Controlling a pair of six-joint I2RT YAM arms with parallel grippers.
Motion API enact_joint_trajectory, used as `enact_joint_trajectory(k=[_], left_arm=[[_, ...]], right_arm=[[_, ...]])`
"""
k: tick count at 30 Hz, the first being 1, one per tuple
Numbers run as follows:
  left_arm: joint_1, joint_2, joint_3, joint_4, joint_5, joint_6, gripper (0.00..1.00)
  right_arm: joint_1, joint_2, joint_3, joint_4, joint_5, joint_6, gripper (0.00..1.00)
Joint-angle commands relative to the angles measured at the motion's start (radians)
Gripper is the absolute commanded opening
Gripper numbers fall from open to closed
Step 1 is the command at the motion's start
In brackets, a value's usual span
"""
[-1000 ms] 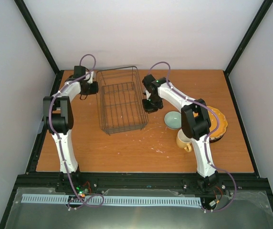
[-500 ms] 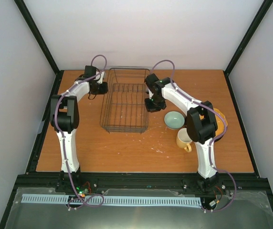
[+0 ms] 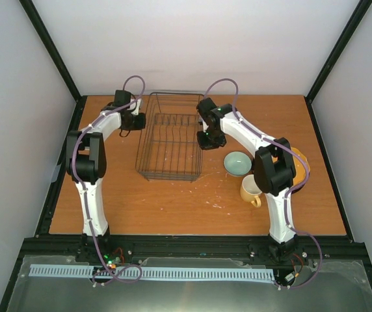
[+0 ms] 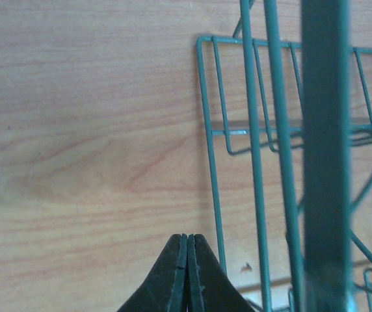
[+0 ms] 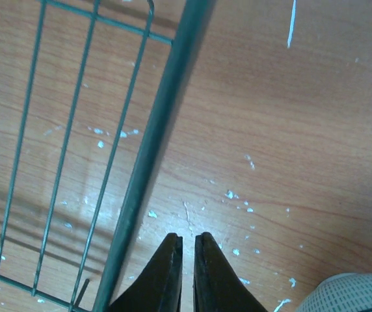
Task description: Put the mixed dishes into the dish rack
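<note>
The dark wire dish rack (image 3: 170, 140) stands square on the table with nothing in it. My left gripper (image 3: 136, 121) is at its left rim, shut and empty; the left wrist view shows the jaws (image 4: 187, 237) pressed together beside the rack wires (image 4: 254, 130). My right gripper (image 3: 207, 138) is at the rack's right rim (image 5: 157, 136), nearly shut with a thin slit (image 5: 187, 237) and holding nothing. The pale blue-green bowl (image 3: 237, 162) and the cream-yellow mug (image 3: 251, 189) sit to the rack's right. An orange-yellow plate (image 3: 301, 162) tops a stack mostly hidden by my right arm.
The bowl's rim (image 5: 355, 292) shows just to the right of my right fingers. White flecks dot the wood near the rack. Black frame rails run along the table's sides and front edge.
The rack has swung from a tilted pose to square and shifted slightly right. Both grippers moved with it and now sit just beside its rims.
</note>
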State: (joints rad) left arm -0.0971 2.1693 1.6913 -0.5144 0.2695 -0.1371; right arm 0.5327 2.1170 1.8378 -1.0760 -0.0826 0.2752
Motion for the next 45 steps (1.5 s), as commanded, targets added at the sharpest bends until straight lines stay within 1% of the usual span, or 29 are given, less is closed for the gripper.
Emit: enact_joint_trajectory(k=[1,5,10,22,30,34,35,45], left_arm=[[-0.021,-0.112,-0.078,0.023,0.025,-0.035,0.01],[-0.021,-0.166,-0.172,0.048,0.023,-0.049,0.01],[-0.023,-0.191,-0.228,0.077,0.049,-0.084,0.01],[-0.054,-0.188,-0.229,0.083,0.066,-0.106,0.01],[-0.072,-0.213,-0.25,0.081,0.069,-0.132,0.01],[-0.083,-0.229,-0.274,0.08,0.066,-0.143,0.01],[-0.085,-0.232,-0.278,0.079,0.066,-0.146,0.01],[-0.101,-0.269,-0.315,0.067,0.031,-0.148,0.01]], right_arm=[[0.015,0.045,0.071,0.031,-0.007,-0.02,0.07],[0.015,0.086,0.124,0.026,-0.015,-0.036,0.08],[0.015,0.129,0.184,0.009,-0.012,-0.049,0.08],[0.015,0.178,0.278,-0.006,0.082,-0.08,0.09],[0.015,0.187,0.301,0.038,0.097,-0.094,0.1],[0.013,0.22,0.339,0.025,0.109,-0.111,0.1],[0.013,0.227,0.37,0.023,0.109,-0.117,0.1],[0.009,0.253,0.399,0.017,0.119,-0.127,0.11]])
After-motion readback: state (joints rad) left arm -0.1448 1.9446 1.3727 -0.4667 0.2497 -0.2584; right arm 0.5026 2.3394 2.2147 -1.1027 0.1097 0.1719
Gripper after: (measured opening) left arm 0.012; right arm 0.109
